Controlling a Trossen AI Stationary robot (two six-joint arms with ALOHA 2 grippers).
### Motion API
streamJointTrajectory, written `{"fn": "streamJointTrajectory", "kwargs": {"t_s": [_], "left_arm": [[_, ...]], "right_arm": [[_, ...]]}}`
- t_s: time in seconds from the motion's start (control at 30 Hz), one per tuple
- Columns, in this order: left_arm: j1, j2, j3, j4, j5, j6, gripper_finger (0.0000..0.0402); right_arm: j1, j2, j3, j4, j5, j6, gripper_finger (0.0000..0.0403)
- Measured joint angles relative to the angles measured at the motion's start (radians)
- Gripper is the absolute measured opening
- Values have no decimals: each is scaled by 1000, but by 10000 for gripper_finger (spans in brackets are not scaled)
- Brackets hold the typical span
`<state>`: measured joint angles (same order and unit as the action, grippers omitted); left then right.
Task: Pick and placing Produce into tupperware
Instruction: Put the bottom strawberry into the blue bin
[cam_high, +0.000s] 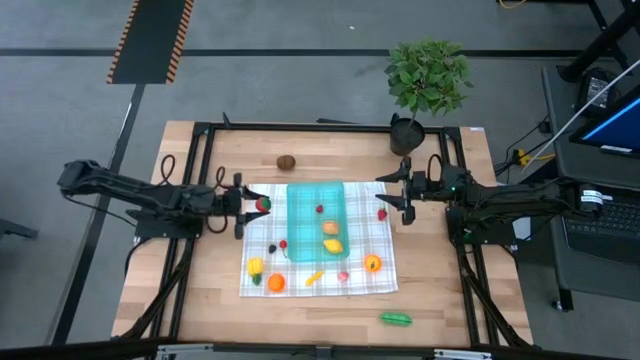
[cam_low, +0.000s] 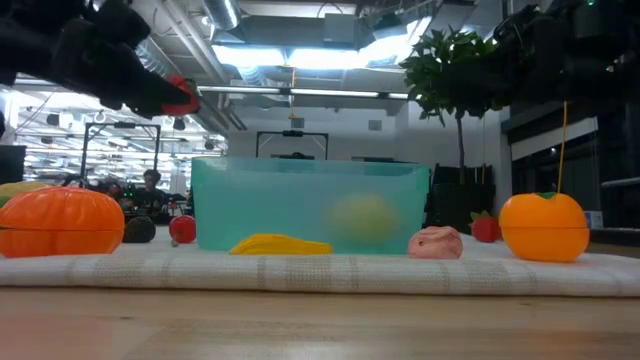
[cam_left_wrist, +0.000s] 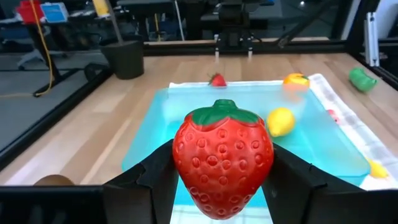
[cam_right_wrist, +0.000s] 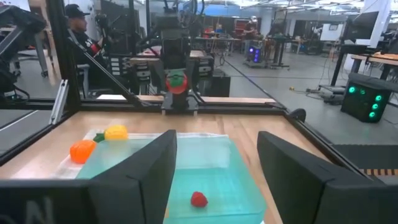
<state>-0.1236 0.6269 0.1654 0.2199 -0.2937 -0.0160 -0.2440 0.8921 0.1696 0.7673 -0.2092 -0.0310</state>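
The teal tupperware (cam_high: 317, 222) stands on a checked cloth and holds a yellow lemon (cam_high: 333, 244), a brown piece and a small red one. More produce lies on the cloth around it, including an orange piece (cam_high: 372, 263). My left gripper (cam_high: 256, 203) hovers just left of the tupperware, shut on a red strawberry (cam_left_wrist: 222, 158), and it shows raised in the low view (cam_low: 165, 95). My right gripper (cam_high: 395, 195) waits open at the tupperware's right side, its fingers (cam_right_wrist: 149, 168) apart and touching nothing. My left gripper pinches the strawberry by the two sides of its red body (cam_left_wrist: 183, 155), one finger (cam_left_wrist: 152, 180) on each side. The fingers come level from the table's left. The strawberry is lifted clear of the cloth with its green cap (cam_left_wrist: 221, 112) on top.
A brown kiwi (cam_high: 286, 161) lies on bare wood beyond the cloth, and a green pepper (cam_high: 395, 319) lies near the table's near edge. A potted plant (cam_high: 425, 85) stands at the far edge behind my right arm. A small strawberry (cam_high: 381, 213) lies beside the right gripper.
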Motion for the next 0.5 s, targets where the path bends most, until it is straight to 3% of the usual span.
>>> {"fn": "streamJointTrajectory", "kwargs": {"t_s": [0.17,0.5], "left_arm": [[61,114,11,95,60,-6,184],[150,350,199,27,181,26,184]], "right_arm": [[0,0,0,0,0,1,227],[0,0,1,-19,0,0,227]]}}
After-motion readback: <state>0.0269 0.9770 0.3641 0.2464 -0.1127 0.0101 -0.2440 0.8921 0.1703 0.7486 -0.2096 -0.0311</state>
